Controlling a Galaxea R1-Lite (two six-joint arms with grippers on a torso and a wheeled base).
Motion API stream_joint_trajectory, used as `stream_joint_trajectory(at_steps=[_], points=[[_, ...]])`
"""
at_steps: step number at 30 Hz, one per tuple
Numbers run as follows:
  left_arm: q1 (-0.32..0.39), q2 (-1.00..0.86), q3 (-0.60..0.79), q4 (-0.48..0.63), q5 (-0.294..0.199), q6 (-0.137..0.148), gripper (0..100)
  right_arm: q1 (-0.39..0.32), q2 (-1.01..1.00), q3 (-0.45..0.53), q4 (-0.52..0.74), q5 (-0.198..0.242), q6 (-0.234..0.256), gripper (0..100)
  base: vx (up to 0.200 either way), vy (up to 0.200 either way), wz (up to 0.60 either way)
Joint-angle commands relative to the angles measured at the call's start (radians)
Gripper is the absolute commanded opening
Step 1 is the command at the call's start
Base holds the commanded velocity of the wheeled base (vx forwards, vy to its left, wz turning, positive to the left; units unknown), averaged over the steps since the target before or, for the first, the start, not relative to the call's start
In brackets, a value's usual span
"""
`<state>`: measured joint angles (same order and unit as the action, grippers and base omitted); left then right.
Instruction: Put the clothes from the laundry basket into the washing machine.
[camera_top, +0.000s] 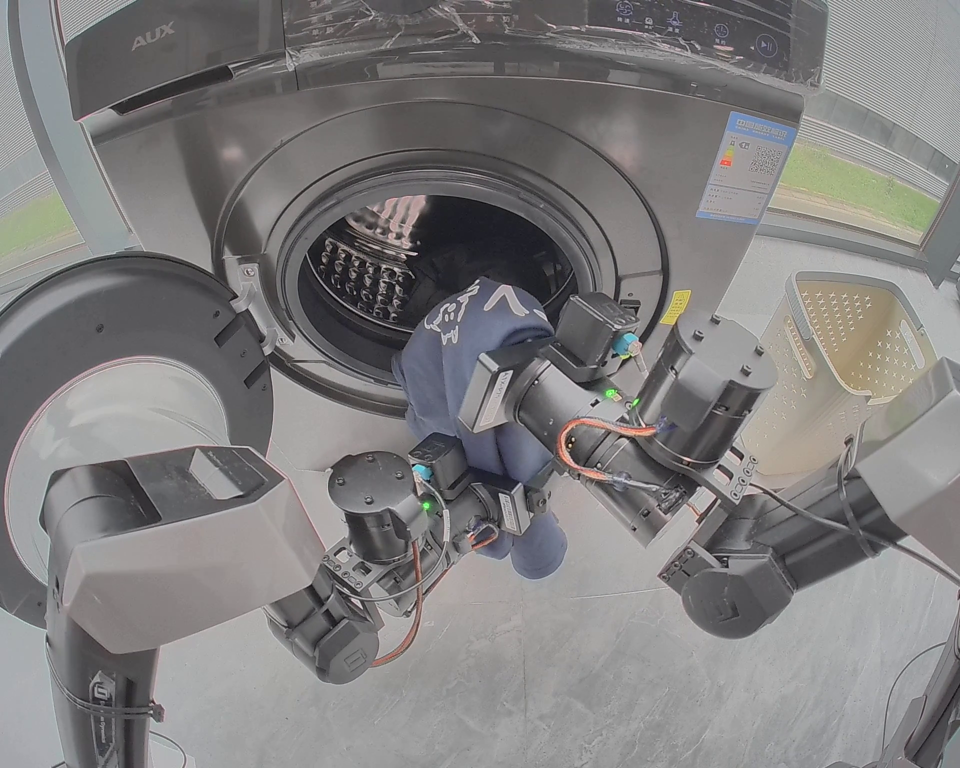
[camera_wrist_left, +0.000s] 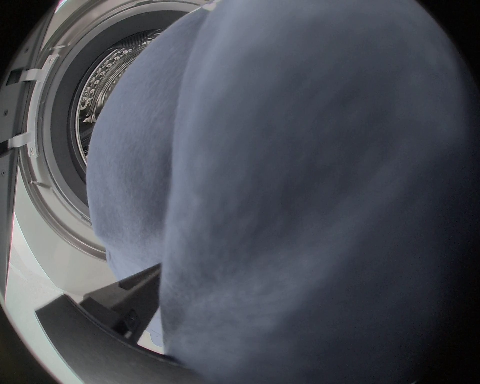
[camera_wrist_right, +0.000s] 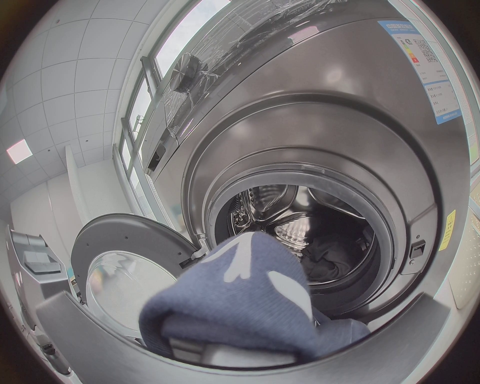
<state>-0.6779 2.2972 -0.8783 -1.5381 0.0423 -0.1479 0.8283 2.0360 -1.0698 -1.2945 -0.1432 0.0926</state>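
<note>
Navy garment (camera_top: 470, 325) held at the drum (camera_top: 375, 270) mouth.
We noted the navy garment, bunched, white-printed, draped over the right gripper (camera_wrist_right: 235, 352) at the open port of the washing machine (camera_top: 600, 150), its long axis hanging down to the left gripper (camera_wrist_left: 132, 299) below. The drum lay straight ahead of the right gripper, the nearer arm. Cloth covered both grippers; we could not tell clamped or apart. The laundry basket (camera_top: 850, 350) stood off right.

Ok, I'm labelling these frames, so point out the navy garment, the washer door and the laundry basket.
navy garment (camera_top: 478, 322): head view, on the folded part bearing the white print.
washer door (camera_top: 112, 420): head view, on its round window.
laundry basket (camera_top: 850, 352): head view, on its perforated inner wall.
</note>
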Motion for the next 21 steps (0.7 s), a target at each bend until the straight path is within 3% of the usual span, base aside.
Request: stream_joint_trajectory(at_steps=[1,9,15,21], points=[[0.008,0.030,-0.013,-0.002,0.008,0.001,0,0.002,-0.005,0.001,0.000,0.001,-0.001,0,0.000,0.000,0.00],[0.018,-0.032,0.047,-0.005,0.027,0.001,0,-0.031,-0.060,0.037,-0.002,0.001,0.007,0,0.000,0.000,0.00],[0.060,-0.142,0.087,-0.002,0.025,-0.002,0,-0.089,-0.111,0.123,0.001,0.004,0.006,0,0.000,0.000,0.00],[0.080,-0.325,0.140,0.035,0.027,-0.022,0,-0.121,-0.114,0.278,-0.019,0.014,0.007,0,0.000,0.000,0.00]])
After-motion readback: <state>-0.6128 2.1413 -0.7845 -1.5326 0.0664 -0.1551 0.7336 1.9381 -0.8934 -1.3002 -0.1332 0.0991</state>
